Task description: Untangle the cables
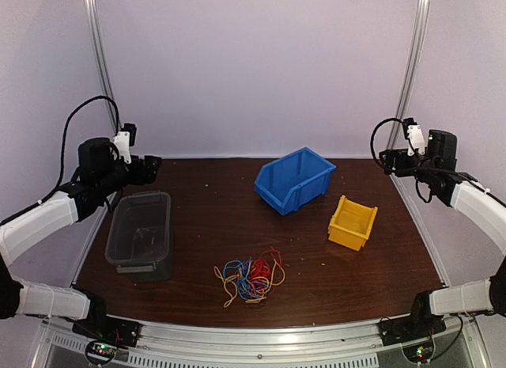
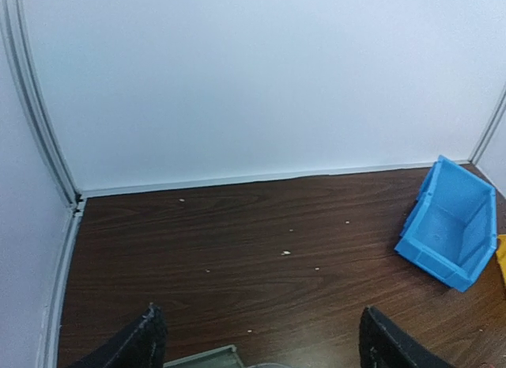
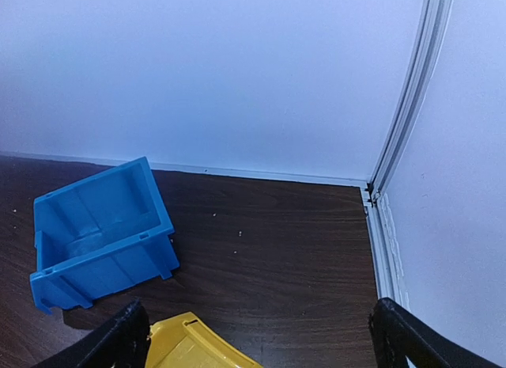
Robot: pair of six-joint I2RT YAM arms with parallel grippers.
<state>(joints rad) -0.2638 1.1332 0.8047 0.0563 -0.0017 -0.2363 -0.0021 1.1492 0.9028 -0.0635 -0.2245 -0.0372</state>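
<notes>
Cables (image 1: 251,278) tangled, front-ctr of table (image 1: 205,225), blue bin (image 1: 294,180) behind

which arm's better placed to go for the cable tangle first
Left, narrowly: the cables lie near centre, a bit closer to the left gripper than the right gripper. Both hover open, holding nothing.

Bare table (image 1: 205,214) rings the cables (image 1: 251,278), so they can be reached from any side. The grey bin (image 1: 140,235) stands left, blue bin (image 1: 294,180) behind, yellow bin (image 1: 353,222) right, all well apart from them.
</notes>
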